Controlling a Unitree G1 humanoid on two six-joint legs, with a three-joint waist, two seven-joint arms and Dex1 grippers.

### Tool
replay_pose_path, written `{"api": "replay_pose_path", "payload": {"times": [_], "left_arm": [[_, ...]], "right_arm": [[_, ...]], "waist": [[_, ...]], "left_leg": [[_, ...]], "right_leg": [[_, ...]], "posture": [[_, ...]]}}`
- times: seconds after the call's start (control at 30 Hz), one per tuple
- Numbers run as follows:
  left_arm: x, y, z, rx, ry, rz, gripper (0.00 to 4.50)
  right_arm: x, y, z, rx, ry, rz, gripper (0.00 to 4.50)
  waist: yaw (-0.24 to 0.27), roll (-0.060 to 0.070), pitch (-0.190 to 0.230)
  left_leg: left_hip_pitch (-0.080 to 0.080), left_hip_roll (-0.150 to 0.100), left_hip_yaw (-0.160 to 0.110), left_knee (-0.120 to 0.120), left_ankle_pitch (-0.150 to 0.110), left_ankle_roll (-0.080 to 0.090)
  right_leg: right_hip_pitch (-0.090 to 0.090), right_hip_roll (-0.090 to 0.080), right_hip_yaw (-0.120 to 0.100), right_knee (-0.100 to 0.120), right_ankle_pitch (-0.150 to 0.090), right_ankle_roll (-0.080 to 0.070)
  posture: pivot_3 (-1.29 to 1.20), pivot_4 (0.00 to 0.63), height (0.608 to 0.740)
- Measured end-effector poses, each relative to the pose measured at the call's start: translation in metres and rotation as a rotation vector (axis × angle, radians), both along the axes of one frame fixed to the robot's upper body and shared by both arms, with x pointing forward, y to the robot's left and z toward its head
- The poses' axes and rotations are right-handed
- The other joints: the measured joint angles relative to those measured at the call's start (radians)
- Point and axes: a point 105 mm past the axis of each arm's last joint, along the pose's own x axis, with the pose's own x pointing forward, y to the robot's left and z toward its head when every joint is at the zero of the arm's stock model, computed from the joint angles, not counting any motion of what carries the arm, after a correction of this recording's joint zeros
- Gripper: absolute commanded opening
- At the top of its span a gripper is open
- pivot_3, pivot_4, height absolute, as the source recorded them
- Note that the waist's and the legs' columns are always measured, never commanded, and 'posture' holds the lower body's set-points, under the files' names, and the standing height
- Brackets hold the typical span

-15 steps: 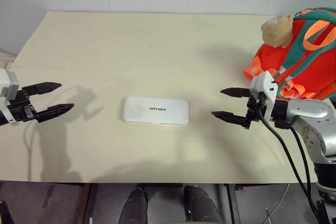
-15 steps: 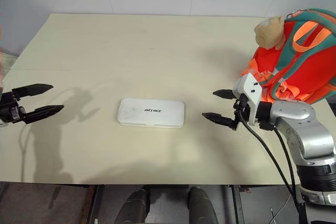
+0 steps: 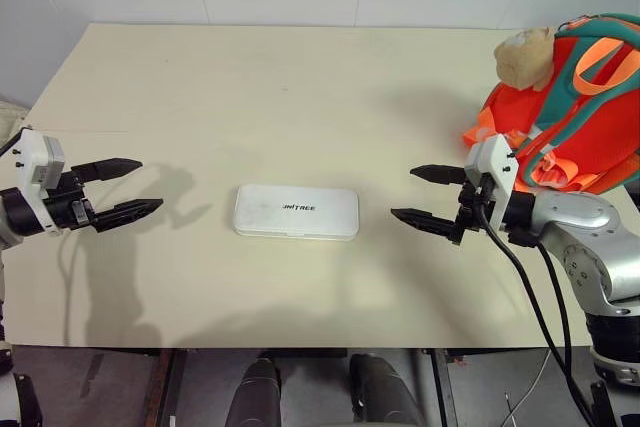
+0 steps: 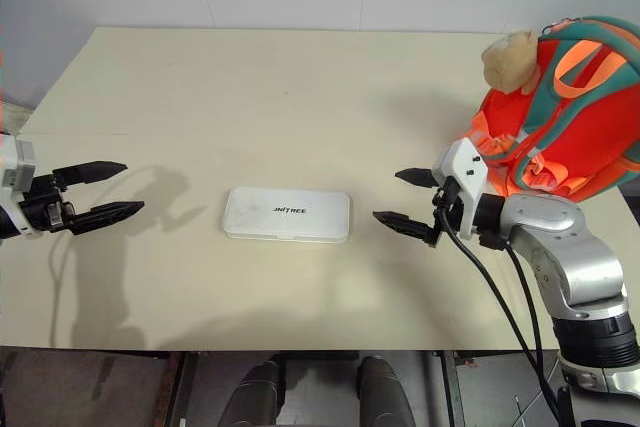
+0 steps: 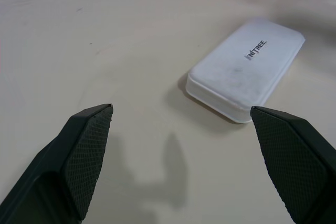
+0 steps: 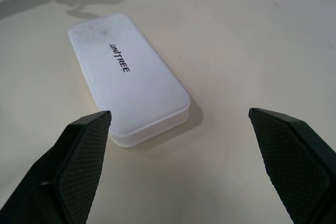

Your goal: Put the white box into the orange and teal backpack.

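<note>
Flanking the white box (image 3: 296,212), both grippers are held wide open, empty.
Left gripper (image 3: 128,188) and right gripper (image 3: 422,197) are kept apart from it; orange and teal backpack (image 3: 575,107) is set at the table's (image 3: 280,87) right edge.

1. The white box (image 3: 296,212) carried one line of small dark lettering near the middle of its top face, reading "UNITREE".
2. In the right wrist view the word was plainest, all in capitals and running along the length of the lid.
3. In the left wrist view the same word showed on the lid, smaller and slanted.
4. No other text, number or sign could be read.
</note>
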Motion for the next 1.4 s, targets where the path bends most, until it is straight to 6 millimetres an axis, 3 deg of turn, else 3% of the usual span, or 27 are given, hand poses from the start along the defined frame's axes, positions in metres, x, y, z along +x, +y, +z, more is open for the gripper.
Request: {"api": "replay_pose_path", "payload": {"times": [0.3, 0.47, 0.67, 0.8, 1.07, 1.4], "left_arm": [[-0.001, -0.006, -0.009, -0.040, 0.087, -0.006, 4.50], [0.004, -0.016, -0.032, -0.121, 0.300, 0.045, 4.50], [0.014, -0.032, -0.028, -0.308, 0.380, 0.028, 4.50], [0.021, -0.036, -0.026, -0.386, 0.410, 0.031, 4.50], [0.030, -0.037, -0.048, -0.409, 0.561, 0.069, 4.50], [0.046, -0.049, -0.049, -0.466, 0.598, 0.028, 4.50]], "right_arm": [[0.009, 0.007, -0.015, -0.098, -0.019, -0.039, 4.44], [0.028, 0.008, -0.025, -0.144, -0.085, -0.102, 4.44], [0.048, 0.006, -0.052, -0.221, -0.111, -0.183, 4.44], [0.053, 0.012, -0.050, -0.243, -0.156, -0.176, 4.44], [0.050, 0.022, -0.052, -0.248, -0.180, -0.151, 4.44], [0.046, 0.032, -0.050, -0.229, -0.194, -0.125, 4.44]], "waist": [[0.001, 0.000, 0.000], [0.000, 0.000, 0.000], [0.000, 0.000, 0.000], [-0.002, 0.000, 0.000], [-0.001, 0.000, 0.000], [0.001, 0.000, 0.000]], "left_leg": [[0.000, 0.000, 0.000, 0.000, 0.000, 0.000], [0.000, 0.000, 0.000, 0.001, 0.000, 0.000], [0.000, 0.000, 0.000, 0.002, 0.000, 0.000], [0.000, 0.000, 0.000, 0.002, 0.000, 0.000], [0.001, 0.000, 0.000, 0.002, 0.000, 0.000], [0.001, 0.000, 0.000, 0.004, 0.001, -0.001]], "right_leg": [[0.000, 0.000, 0.000, 0.001, 0.000, 0.000], [0.000, 0.000, 0.000, 0.003, 0.000, 0.000], [-0.001, 0.000, 0.000, 0.004, 0.000, 0.000], [-0.001, 0.000, 0.000, 0.005, 0.000, 0.000], [-0.001, 0.001, 0.000, 0.006, 0.000, 0.000], [-0.001, 0.001, 0.000, 0.007, 0.000, 0.000]], "posture": [[0.00, 0.150, 0.740], [0.00, 0.150, 0.740], [0.00, 0.150, 0.740], [0.00, 0.150, 0.740], [0.00, 0.150, 0.740], [0.00, 0.150, 0.740]]}}
